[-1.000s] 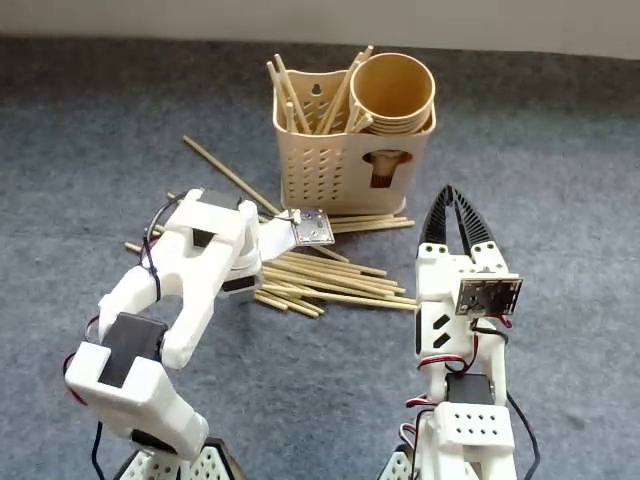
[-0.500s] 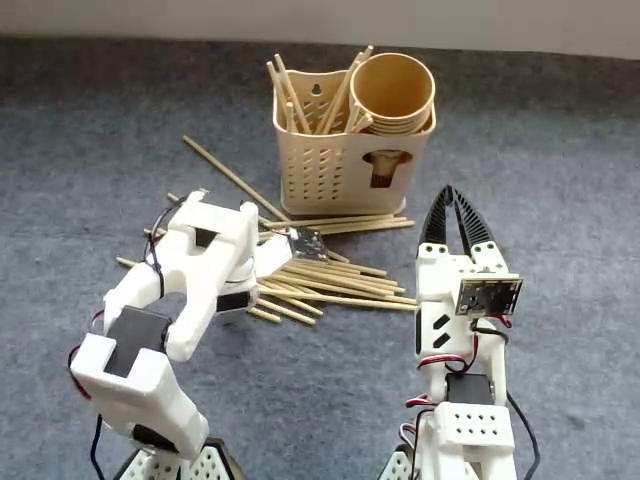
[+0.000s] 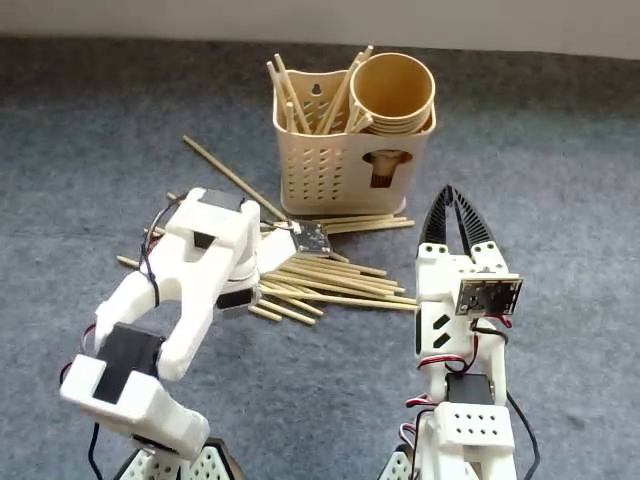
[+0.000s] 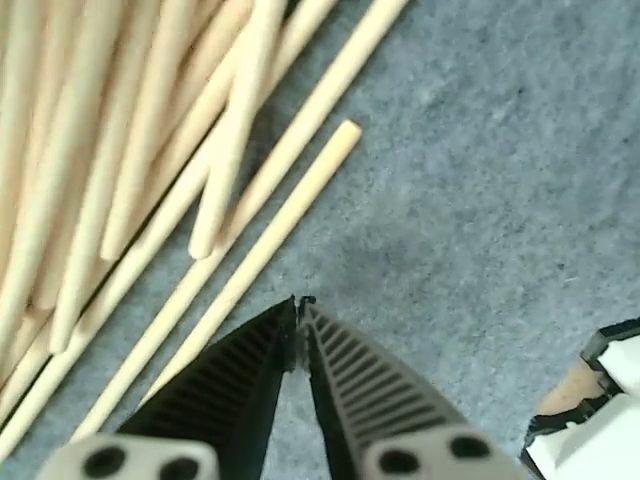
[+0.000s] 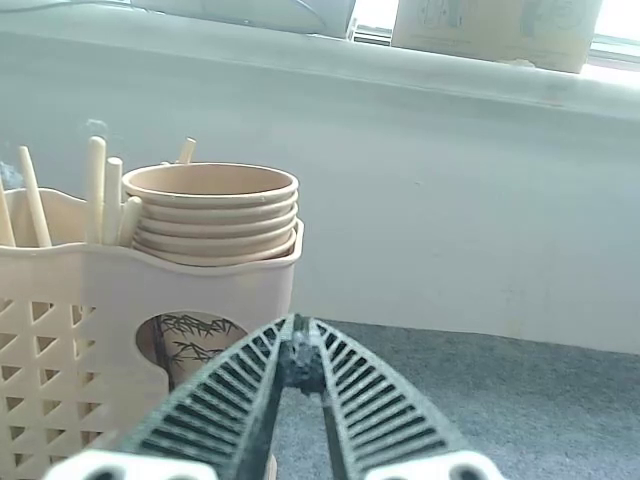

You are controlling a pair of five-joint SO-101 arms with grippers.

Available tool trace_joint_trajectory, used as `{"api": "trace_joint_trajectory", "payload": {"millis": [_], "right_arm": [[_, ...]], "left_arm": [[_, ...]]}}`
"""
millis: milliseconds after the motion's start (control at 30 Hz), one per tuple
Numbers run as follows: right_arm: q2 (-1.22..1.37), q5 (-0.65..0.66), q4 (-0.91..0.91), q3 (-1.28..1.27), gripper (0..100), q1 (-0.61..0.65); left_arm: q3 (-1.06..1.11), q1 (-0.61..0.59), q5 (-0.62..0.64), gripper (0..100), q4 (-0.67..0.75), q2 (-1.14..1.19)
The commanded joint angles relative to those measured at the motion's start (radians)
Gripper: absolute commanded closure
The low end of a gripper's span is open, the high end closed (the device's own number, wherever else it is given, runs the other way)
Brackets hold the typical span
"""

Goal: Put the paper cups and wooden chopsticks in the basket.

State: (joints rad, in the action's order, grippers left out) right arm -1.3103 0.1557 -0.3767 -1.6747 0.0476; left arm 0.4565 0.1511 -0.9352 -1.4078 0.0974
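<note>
A cream basket (image 3: 350,150) stands at the back of the grey carpet and holds a stack of paper cups (image 3: 392,92) and several upright chopsticks (image 3: 290,95). The same basket (image 5: 120,380) and paper cups (image 5: 212,212) fill the near ground of the right wrist view. A pile of loose wooden chopsticks (image 3: 330,280) lies in front of the basket. My left gripper (image 4: 299,303) is shut and empty, tips down over the carpet just beside the loose chopsticks (image 4: 150,170). My right gripper (image 3: 455,215) is shut and empty, pointing toward the basket from the right of the pile.
One long chopstick (image 3: 230,175) lies apart to the left of the basket. Bare grey carpet (image 3: 90,150) spreads to the left and right. A pale wall (image 5: 450,230) rises behind the basket.
The left arm has shifted slightly left and toward the front at the pile's left end; some chopsticks at the left edge were nudged. The right arm has stayed still.
</note>
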Motion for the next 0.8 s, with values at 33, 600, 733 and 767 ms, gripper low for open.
{"api": "trace_joint_trajectory", "payload": {"millis": [33, 600, 733, 767], "right_arm": [[-0.008, 0.0, -0.018, -0.104, 99.3, -0.008], [-0.008, 0.0, -0.018, -0.104, 99.3, -0.008], [-0.008, 0.002, -0.018, -0.104, 99.3, -0.008], [-0.008, 0.002, -0.018, -0.104, 99.3, -0.008]], "left_arm": [[0.059, 0.012, 0.021, 87, 0.037, -0.162], [-0.09, -0.025, 0.021, 93, 0.16, 0.16], [-0.081, 0.015, 0.02, 99, 0.08, 0.168], [-0.062, 0.027, 0.02, 100, 0.069, 0.16]]}}
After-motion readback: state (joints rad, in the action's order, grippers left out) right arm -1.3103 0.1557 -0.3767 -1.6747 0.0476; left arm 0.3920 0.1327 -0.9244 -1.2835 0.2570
